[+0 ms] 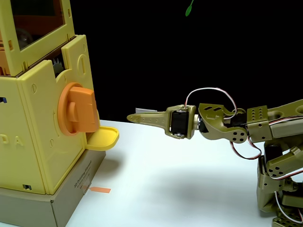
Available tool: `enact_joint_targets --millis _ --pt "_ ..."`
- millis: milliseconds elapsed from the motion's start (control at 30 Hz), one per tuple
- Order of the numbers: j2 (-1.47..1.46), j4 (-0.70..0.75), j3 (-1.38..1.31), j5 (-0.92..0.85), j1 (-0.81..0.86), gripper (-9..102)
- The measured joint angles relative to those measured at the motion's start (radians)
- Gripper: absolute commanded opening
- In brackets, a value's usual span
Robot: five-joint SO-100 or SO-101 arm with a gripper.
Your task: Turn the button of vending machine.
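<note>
— What does the arm [265,137] look like?
— Olive-green plastic links, with black servo blocks set into the joints.
— Any wiring?
— Thin red and white cables [210,92] loop over the wrist and hang beside the base.
— Markings?
— Rows of small round holes in the brackets; the hand [135,117] tapers to a flat point.

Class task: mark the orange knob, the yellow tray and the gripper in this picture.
Orange knob [81,109]: fixed view, on its raised bar.
Yellow tray [105,138]: fixed view, on its rounded rim.
Gripper [135,117]: fixed view, at the fingertips.
</note>
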Motion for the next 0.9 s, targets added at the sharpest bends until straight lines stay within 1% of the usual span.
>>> enact_joint_targets --millis 167,233,367,467,633,900 --pt "-0.114 -0.144 0.000 -0.130 -0.020 41" --pt "-0.179 -0.175 -0.012 -0.163 -0.025 43" --pt "-0.313 -0.206 -0.089 -0.196 -0.025 42" --pt "-0.403 -0.224 -0.163 -0.213 -0.025 44" --pt "-0.522 -0.325 -0.265 -0.221 -0.020 46" --pt "-0.629 -0.339 -0.370 -0.201 0.026 46"
